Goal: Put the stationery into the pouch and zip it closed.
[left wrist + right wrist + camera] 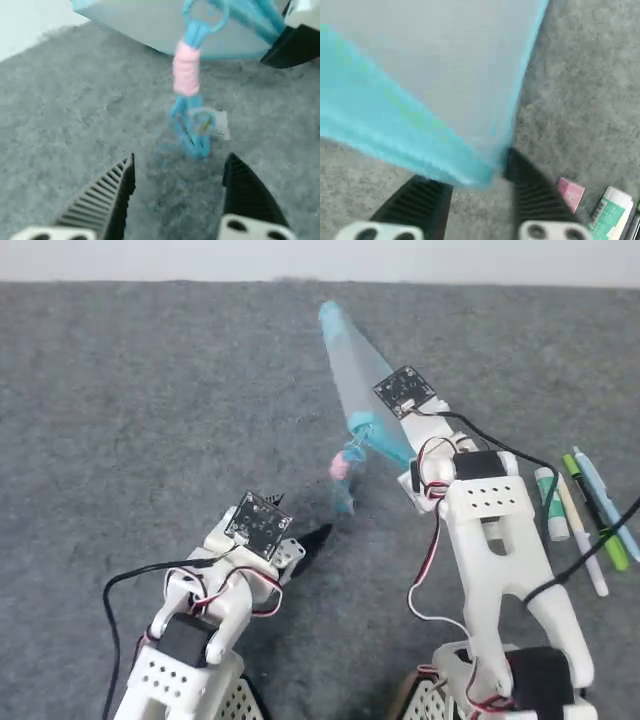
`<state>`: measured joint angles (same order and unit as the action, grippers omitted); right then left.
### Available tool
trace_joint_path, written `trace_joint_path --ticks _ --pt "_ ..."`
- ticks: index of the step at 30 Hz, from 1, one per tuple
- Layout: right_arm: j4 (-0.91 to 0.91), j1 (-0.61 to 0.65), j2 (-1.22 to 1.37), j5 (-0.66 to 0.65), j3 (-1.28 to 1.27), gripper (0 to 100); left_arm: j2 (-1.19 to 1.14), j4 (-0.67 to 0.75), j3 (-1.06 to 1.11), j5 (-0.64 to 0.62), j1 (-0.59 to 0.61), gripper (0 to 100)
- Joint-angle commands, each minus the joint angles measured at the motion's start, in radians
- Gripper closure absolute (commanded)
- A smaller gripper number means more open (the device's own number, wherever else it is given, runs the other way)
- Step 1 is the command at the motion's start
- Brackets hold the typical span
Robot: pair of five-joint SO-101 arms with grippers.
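The pale blue see-through pouch (355,370) (392,445) is tilted up off the grey mat, with my right gripper shut on its lower end. In the right wrist view the pouch (430,75) sits between the black fingers (532,192). From the zip hangs a blue cord pull with a pink wrap (341,468). My left gripper (318,537) stands open just short of it, low over the mat. The left wrist view has the pull (186,75) dangling beyond the open left gripper (177,167), under the pouch (150,20). Pens and a glue stick (550,502) lie to the right.
Green (598,515), blue (606,502) and white (584,540) pens lie side by side next to the right arm. A pink eraser (570,193) and the glue stick (610,212) rest on the mat beyond the right gripper. The grey mat (150,420) spreads left.
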<state>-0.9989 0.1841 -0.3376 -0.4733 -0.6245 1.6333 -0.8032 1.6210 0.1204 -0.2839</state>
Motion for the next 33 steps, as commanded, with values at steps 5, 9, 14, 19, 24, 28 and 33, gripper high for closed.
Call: trace_joint_path --ticks 5,9,14,19,24,28,33 --pt "-0.088 0.145 -0.012 -0.044 0.02 65.6 0.015 -0.089 -0.116 0.012 0.038 71" --pt "-0.085 0.154 -0.013 -0.037 0.021 65.6 0.015 -0.083 -0.176 -0.021 0.249 71" --pt "-0.067 0.163 -0.036 0.006 0.018 65.3 0.015 -0.028 -0.174 -0.083 0.377 71" --pt "0.021 0.165 -0.228 0.095 -0.078 65.5 0.015 -0.025 -0.163 -0.078 0.373 71" --pt "0.094 0.177 -0.507 0.112 -0.296 65.5 0.014 -0.023 -0.154 -0.078 0.374 71" --pt "0.113 0.211 -0.713 0.112 -0.45 65.5 0.014 -0.025 -0.147 -0.078 0.373 71" --pt "0.099 0.237 -0.768 0.118 -0.511 65.6 0.009 -0.031 -0.139 -0.078 0.347 71"
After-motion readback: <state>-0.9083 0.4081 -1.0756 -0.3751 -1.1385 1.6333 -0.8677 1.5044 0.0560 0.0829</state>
